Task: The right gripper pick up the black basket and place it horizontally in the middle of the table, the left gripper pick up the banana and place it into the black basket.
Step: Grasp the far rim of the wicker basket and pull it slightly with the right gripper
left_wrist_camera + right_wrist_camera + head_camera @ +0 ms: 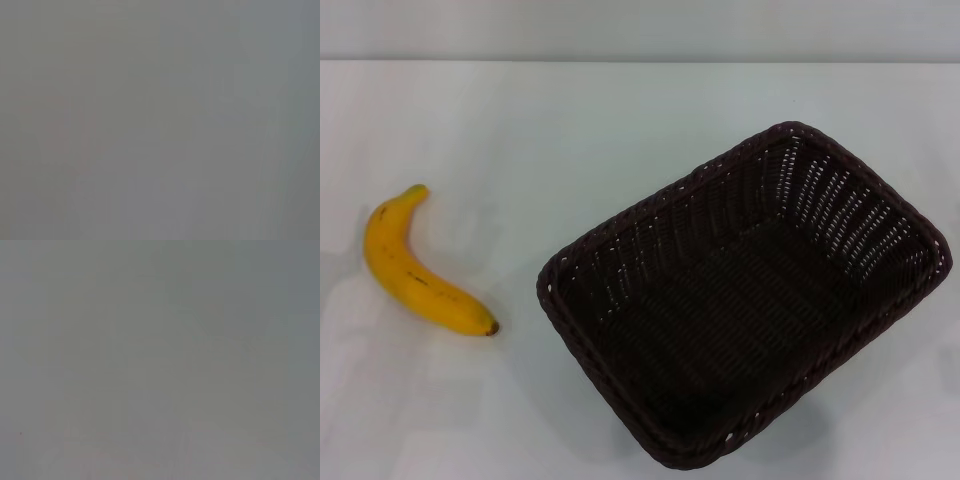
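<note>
Before me the counter (570, 130) is plain white. The banana (418, 268) is ripe yellow with small brown specks, a greenish stem end and a dark tip. The black basket (745, 300) is very dark brown-black, woven, with openwork sides and a braided rim.

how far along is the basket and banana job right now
Nothing looks done yet. The black basket sits skewed on the right of the table, empty and not yet centred. The banana lies on the table to its left, apart from it. Neither gripper is in view, so both moves remain.
</note>
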You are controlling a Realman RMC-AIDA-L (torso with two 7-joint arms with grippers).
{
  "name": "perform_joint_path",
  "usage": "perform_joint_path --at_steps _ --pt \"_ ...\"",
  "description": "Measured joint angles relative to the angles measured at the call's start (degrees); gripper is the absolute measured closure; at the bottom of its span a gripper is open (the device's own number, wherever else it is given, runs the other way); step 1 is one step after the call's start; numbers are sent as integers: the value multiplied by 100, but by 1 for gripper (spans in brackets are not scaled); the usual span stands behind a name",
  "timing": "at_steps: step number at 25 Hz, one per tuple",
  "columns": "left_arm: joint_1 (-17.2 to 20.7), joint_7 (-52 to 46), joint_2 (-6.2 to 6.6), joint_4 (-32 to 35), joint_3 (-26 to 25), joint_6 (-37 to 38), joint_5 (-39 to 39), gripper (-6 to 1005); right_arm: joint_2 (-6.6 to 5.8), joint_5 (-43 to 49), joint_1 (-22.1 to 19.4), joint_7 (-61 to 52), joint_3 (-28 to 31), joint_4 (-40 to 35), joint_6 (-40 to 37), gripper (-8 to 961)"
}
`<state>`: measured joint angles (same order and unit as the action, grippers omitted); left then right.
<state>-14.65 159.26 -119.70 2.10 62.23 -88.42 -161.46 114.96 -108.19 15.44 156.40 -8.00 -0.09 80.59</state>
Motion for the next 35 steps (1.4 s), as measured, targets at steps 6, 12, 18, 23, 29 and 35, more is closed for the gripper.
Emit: perform_joint_path --at_steps 6,12,18,23,29,35 --pt "20 0 0 0 0 0 0 108 0 1 -15 -7 0 8 0 202" --pt "32 0 0 3 0 -5 0 108 -6 4 -16 -248 -48 -58 5 202" --pt "33 0 6 18 0 -9 0 109 -45 18 -79 -1985 -1070 -1273 -39 201" --pt "38 0 9 25 0 -10 0 110 -280 267 -175 -4382 -2312 -2962 -377 201" --pt "52 54 18 4 -13 -9 -18 111 -586 1721 73 -6699 -2768 -4537 -361 201" --pt "110 170 18 30 -10 -9 -17 111 -648 4433 986 -9411 -2971 -6523 594 201"
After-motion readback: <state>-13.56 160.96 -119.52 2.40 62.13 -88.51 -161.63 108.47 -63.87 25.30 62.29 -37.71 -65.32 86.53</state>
